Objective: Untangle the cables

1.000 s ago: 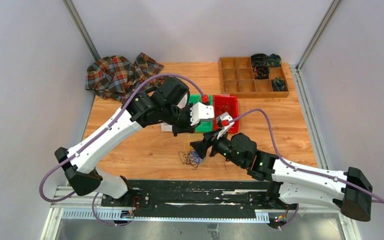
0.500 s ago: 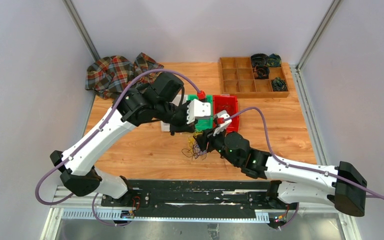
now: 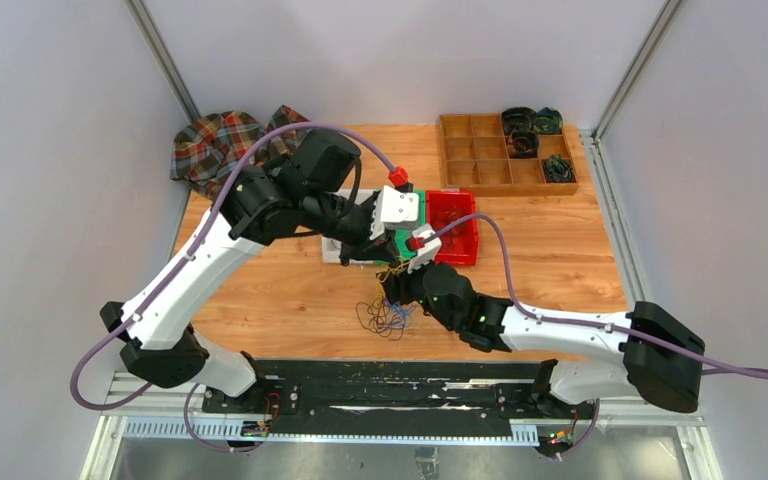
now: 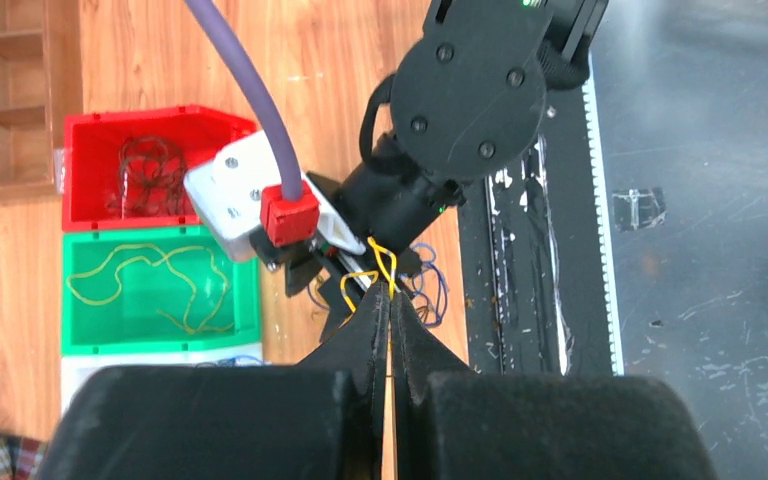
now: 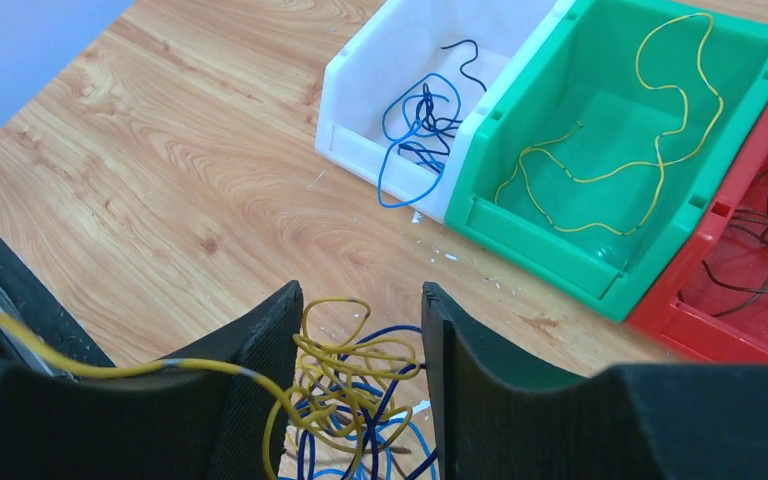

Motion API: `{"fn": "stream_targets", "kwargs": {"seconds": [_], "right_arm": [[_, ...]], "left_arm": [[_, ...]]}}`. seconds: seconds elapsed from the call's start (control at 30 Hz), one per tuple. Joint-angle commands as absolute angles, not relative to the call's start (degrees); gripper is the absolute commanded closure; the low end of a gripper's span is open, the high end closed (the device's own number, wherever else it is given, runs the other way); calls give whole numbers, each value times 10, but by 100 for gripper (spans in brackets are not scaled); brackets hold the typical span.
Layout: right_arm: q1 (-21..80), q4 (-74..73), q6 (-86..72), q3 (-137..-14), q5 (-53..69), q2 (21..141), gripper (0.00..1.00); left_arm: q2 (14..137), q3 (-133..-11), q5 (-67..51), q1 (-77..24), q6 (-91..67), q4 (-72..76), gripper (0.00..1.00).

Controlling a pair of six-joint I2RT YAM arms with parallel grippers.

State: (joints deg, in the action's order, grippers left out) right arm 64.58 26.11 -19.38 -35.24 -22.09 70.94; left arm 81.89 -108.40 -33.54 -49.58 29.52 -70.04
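Two claws meet well above the desk (image 3: 260, 290): left claw (image 4: 390, 300) pinched shut on a yellow cable (image 4: 384, 262) running from the cable tangle (image 5: 350, 390), which sits between the part-open, non-gripping fingers of the right claw (image 5: 360, 300).

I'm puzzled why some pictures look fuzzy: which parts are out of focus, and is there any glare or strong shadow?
Left wrist view: the left pincer is a dark blur at the bottom, the yellow cable beyond it sharp. Right wrist view: the green bin is crisp, the right pincer soft-edged. Top view: even light, faint shadows, no strong glare.
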Motion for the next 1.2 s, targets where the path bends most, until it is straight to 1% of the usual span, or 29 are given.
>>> {"fn": "stream_targets", "kwargs": {"seconds": [0.0, 0.13, 0.23, 0.33, 0.53, 0.67, 0.8, 1.07, 1.17], "right_arm": [[650, 313, -199, -341, -227, 720, 51], [650, 331, -212, -297, -238, 716, 51], [650, 335, -223, -267, -250, 711, 52], [649, 336, -238, -239, -273, 700, 54], [649, 341, -254, -196, -292, 675, 54], [649, 340, -264, -178, -297, 670, 54], [649, 317, -265, -184, -299, 647, 51], [648, 262, -218, -227, -320, 539, 38], [646, 255, -191, -257, -307, 515, 33]], "left_arm": [[832, -1134, -386, -497, 290, -704, 100], [843, -1213, -401, -497, 286, -704, 100], [846, -1263, -400, -497, 299, -703, 99], [844, -1321, -373, -497, 326, -702, 100], [833, -1405, -285, -497, 364, -668, 100], [803, -1380, -246, -497, 374, -602, 100], [773, -1322, -244, -497, 371, -562, 100], [745, -1243, -257, -497, 369, -563, 100], [737, -1211, -252, -497, 361, -563, 100]]}}
